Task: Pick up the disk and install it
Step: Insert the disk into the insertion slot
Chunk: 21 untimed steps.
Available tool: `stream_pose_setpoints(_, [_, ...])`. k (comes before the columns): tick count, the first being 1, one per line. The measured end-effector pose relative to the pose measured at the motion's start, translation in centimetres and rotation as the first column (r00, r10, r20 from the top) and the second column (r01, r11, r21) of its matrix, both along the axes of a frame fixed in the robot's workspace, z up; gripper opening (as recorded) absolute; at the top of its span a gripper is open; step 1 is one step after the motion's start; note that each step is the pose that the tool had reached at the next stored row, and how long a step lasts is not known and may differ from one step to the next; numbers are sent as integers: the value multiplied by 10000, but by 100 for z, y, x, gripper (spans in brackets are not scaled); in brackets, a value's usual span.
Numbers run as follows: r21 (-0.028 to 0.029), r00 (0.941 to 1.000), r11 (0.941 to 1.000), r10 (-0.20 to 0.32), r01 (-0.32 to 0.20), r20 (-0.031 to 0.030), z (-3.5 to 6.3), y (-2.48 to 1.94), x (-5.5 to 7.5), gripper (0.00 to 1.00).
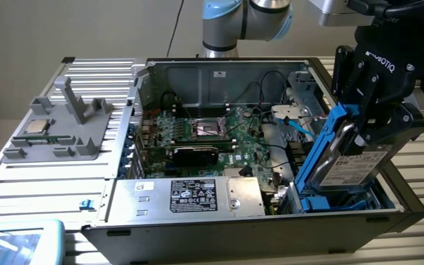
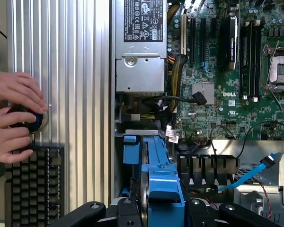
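Note:
The disk [image 1: 348,165] is a silver-grey drive with a white label and blue rails. It stands nearly on edge, tilted, at the front corner of the open computer case [image 1: 220,234] on the exterior view's right. My black gripper [image 1: 363,135] is shut on it from above, one finger on each flat side. The disk's lower end sits down among the blue plastic of the drive bay [image 1: 337,203]. In the wrist view the blue rail of the disk [image 2: 156,184] runs out between my fingers [image 2: 92,210], above the bay beside the motherboard.
A silver power supply [image 1: 197,196] with a black label lies beside the bay, with the motherboard [image 1: 205,132] behind it. A blue cable [image 2: 255,175] hangs near the bay. A CPU chip [image 1: 37,127] rests on a grey fixture. A person's hands [image 2: 14,113] hold a knob beside a keyboard [image 2: 35,184].

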<state>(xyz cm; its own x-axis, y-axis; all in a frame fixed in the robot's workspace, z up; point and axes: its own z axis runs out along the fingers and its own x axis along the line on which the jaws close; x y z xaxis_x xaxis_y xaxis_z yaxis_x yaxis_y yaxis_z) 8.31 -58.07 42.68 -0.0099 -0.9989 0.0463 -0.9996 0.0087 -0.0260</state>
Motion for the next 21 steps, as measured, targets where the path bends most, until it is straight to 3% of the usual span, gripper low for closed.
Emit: stream_pose_setpoints(21, [-1, 10000, 10000, 0, 0, 33, -67, 0, -3, 37])
